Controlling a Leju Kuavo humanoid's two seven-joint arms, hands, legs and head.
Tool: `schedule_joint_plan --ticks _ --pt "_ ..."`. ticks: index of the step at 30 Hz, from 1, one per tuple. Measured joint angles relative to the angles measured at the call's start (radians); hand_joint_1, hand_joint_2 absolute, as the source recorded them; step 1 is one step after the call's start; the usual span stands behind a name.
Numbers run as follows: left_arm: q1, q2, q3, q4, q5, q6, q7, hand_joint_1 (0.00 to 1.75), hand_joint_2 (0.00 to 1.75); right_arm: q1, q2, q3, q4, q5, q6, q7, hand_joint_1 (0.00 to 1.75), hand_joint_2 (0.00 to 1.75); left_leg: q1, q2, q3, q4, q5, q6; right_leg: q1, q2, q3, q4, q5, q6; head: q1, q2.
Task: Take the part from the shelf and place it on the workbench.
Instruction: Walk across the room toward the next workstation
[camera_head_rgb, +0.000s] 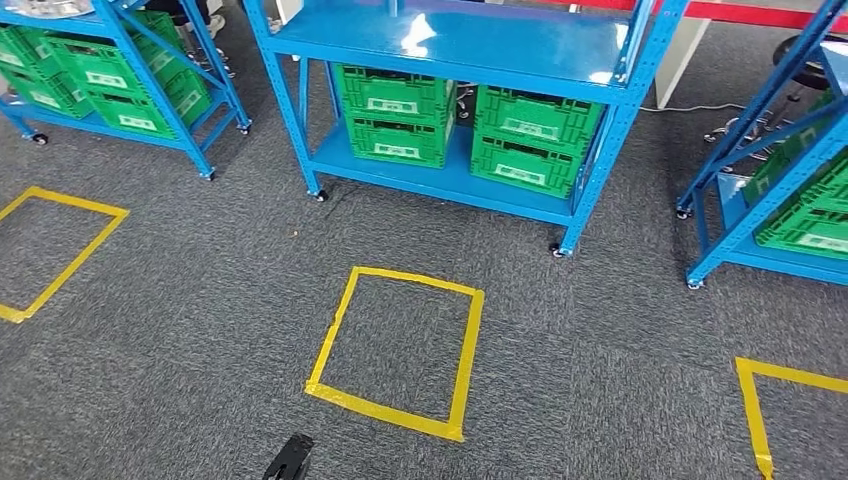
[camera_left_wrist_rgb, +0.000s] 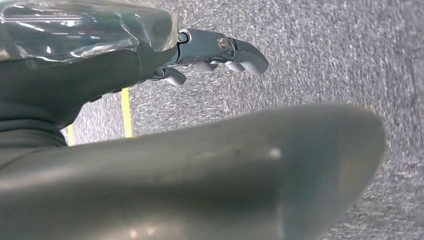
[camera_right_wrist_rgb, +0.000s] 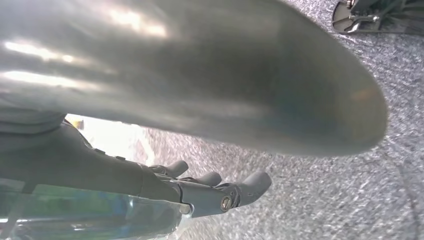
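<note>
Crate labels (camera_head_rgb: 396, 105) too small to read. Left shelf (camera_head_rgb: 120, 60) and right shelf (camera_head_rgb: 770, 170) cut off by frame edges. Left hand (camera_left_wrist_rgb: 150, 150): thumb blurred, fingers (camera_left_wrist_rgb: 235, 50) mostly hidden. Right hand (camera_right_wrist_rgb: 200, 75): thumb blurred. Dark object (camera_head_rgb: 289, 458) at bottom edge, cut off, unidentifiable.

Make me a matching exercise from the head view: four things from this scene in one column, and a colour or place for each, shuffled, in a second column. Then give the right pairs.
Things
1. crates
2. shelf frame
3. tape square
4. carpet

Colour or place
A. yellow, stuck on the floor in front of the middle shelf
B. dark grey, covering the floor
C. green, stacked on the lower shelf board
D. blue, standing on small castors

Pairs: 1-C, 2-D, 3-A, 4-B
</note>
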Motion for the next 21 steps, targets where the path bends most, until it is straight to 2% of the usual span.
schedule_joint_plan --ticks 1,2,3,5,6,7,9,11,13,15,16,17,19,20,21 --pt "0.001 0.0 0.0 0.0 0.0 0.0 0.0 0.0 0.0 0.0 0.0 0.0 0.0 0.001 0.0 0.0 0.0 0.0 0.0 -0.002 -0.004 0.008 0.008 0.004 0.003 0.015 -0.001 0.0 0.001 -0.001 0.0 0.0" --pt "0.001 0.0 0.001 0.0 -0.001 -0.001 0.0 0.0 0.0 0.001 0.0 0.0 0.0 0.002 0.0 0.0 0.0 0.0 -0.001 -0.006 0.011 -0.026 0.035 0.011 0.006 0.029 -0.001 0.0 0.003 -0.002 0.0 0.0" --pt "0.001 0.0 0.001 0.0 -0.002 -0.001 0.0 0.0 0.0 0.001 0.0 0.0 0.0 0.004 0.001 -0.001 0.0 0.0 -0.002 -0.016 0.042 -0.091 0.072 0.02 0.009 0.043 0.0 0.0 0.005 -0.002 0.0 0.0" --pt "0.0 0.004 0.004 0.0 -0.007 -0.001 0.0 0.0 0.0 -0.001 0.003 -0.001 0.001 0.008 0.002 -0.001 0.0 0.0 -0.006 -0.057 0.104 -0.221 0.125 0.042 0.012 0.069 -0.002 0.0 0.009 0.002 0.001 0.0" --pt "-0.001 0.005 0.005 0.0 -0.009 -0.001 0.0 0.0 0.0 -0.002 0.004 -0.001 0.001 0.011 0.002 -0.001 0.0 0.0 -0.009 -0.07 0.121 -0.257 0.136 0.049 0.01 0.079 -0.005 0.0 0.012 0.006 0.001 0.0" --pt "-0.001 0.006 0.005 0.0 -0.013 -0.001 0.0 0.0 0.0 -0.002 0.005 -0.001 0.001 0.014 0.002 -0.001 0.0 0.0 -0.012 -0.075 0.126 -0.27 0.136 0.053 0.008 0.089 -0.009 0.0 0.016 0.012 0.001 0.0" --pt "-0.003 0.004 0.005 -0.002 -0.018 -0.002 0.0 0.0 0.0 0.002 0.004 -0.002 0.003 0.016 0.003 -0.002 0.0 0.0 -0.013 -0.056 0.127 -0.282 0.145 0.056 0.006 0.099 -0.018 -0.001 0.022 0.022 0.0 0.0" --pt "-0.006 0.002 0.005 -0.005 -0.021 -0.003 0.0 0.0 0.0 0.004 0.004 -0.003 0.005 0.017 0.003 -0.002 0.0 0.0 -0.01 -0.033 0.131 -0.303 0.16 0.059 0.009 0.056 -0.044 0.037 0.002 0.022 0.003 0.0" --pt "-0.005 0.001 0.006 -0.006 -0.022 -0.004 0.0 0.0 0.0 0.001 0.003 -0.004 0.005 0.017 0.003 -0.004 0.0 0.0 -0.011 -0.005 0.129 -0.314 0.169 0.062 0.011 0.0 -0.101 0.151 -0.055 0.015 0.008 0.0" --pt "-0.003 0.001 0.006 -0.006 -0.024 -0.007 0.001 0.0 0.0 -0.001 0.001 -0.006 0.006 0.017 0.003 -0.005 0.0 0.0 -0.013 0.025 0.123 -0.313 0.17 0.062 0.007 -0.016 -0.153 0.271 -0.102 0.019 0.009 0.0" --pt "-0.002 0.0 0.006 -0.006 -0.025 -0.008 0.001 0.0 0.0 -0.001 0.0 -0.007 0.006 0.017 0.003 -0.005 0.0 0.0 -0.014 0.039 0.121 -0.312 0.17 0.061 0.004 -0.02 -0.155 0.287 -0.106 0.027 0.009 0.0" --pt "-0.003 -0.001 0.006 -0.006 -0.026 -0.01 0.002 0.0 0.0 0.0 -0.001 -0.009 0.007 0.017 0.003 -0.005 0.0 0.0 -0.013 0.052 0.12 -0.31 0.17 0.059 0.001 -0.025 -0.135 0.262 -0.095 0.038 0.01 0.0" --pt "-0.004 -0.001 0.006 -0.006 -0.027 -0.012 0.002 0.0 0.0 0.0 -0.002 -0.011 0.008 0.017 0.004 -0.006 0.0 0.0 -0.013 0.073 0.118 -0.302 0.166 0.051 -0.005 -0.048 -0.049 0.119 -0.053 0.058 0.01 0.0" --pt "-0.005 -0.001 0.006 -0.006 -0.028 -0.013 0.002 0.0 0.0 -0.002 -0.003 -0.013 0.008 0.017 0.004 -0.008 0.0 0.0 -0.015 0.08 0.116 -0.295 0.162 0.044 -0.006 -0.057 -0.011 0.055 -0.038 0.059 0.011 0.0" --pt "-0.007 -0.001 0.006 -0.006 -0.028 -0.015 0.002 0.0 0.0 -0.002 -0.003 -0.014 0.009 0.018 0.004 -0.011 0.0 0.0 -0.017 0.085 0.114 -0.289 0.16 0.037 -0.005 -0.062 0.014 0.015 -0.029 0.054 0.009 0.0"
